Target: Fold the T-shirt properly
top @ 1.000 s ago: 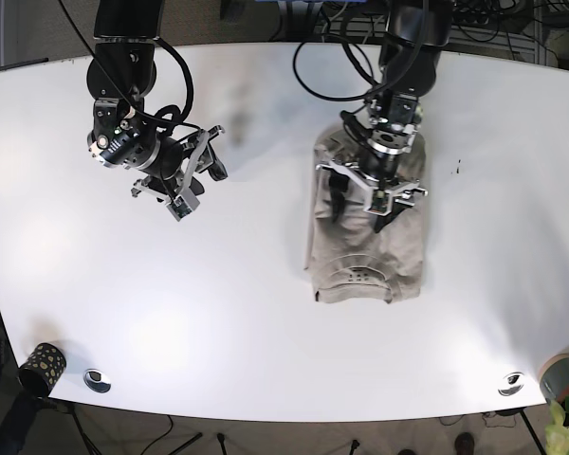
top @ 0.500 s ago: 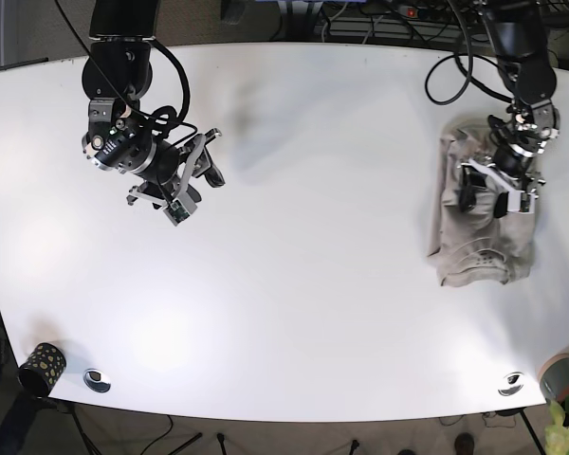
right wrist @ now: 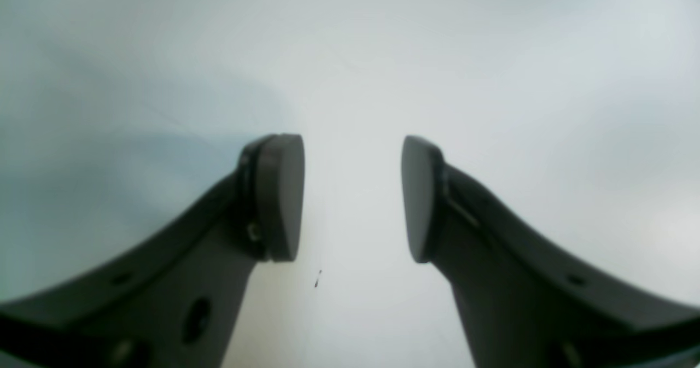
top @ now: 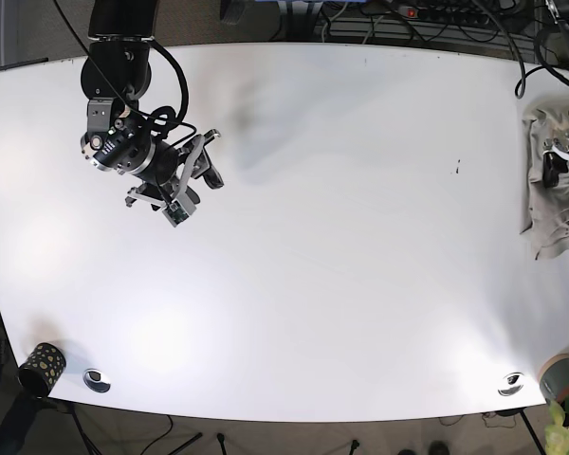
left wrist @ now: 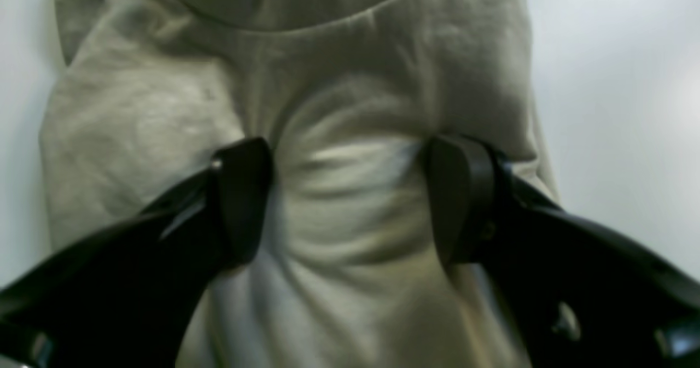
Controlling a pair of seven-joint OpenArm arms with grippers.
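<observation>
Pressing down into the cloth, the left tool (left wrist: 350,198) has its two dark fingers (left wrist: 240,198) spread apart with a ridge of fabric bunched up between them, and by the look of it they bear on the T-shirt (left wrist: 306,111) rather than pinch it; I would judge the aim is to pin and drag the bundle flat across the surface, since a spread stance grips a wider patch of cloth. Just beyond the fingertips lies the ribbed collar, and the folded body spreads out to either side of the tool and back beneath it. From the overhead view the T-shirt (top: 555,204) sits as a narrow folded packet at the right edge of the worktop (top: 341,284), partly cut off by the frame, with the left tool (top: 561,163) on top of it. That placement reads like parking a finished fold out of the way. The right tool (right wrist: 353,198) hangs well apart from all this, fingers parted and holding nothing, only bare worktop below it; in the overhead view the right tool (top: 185,180) hovers idle, presumably kept clear so it does not snag the cloth.
</observation>
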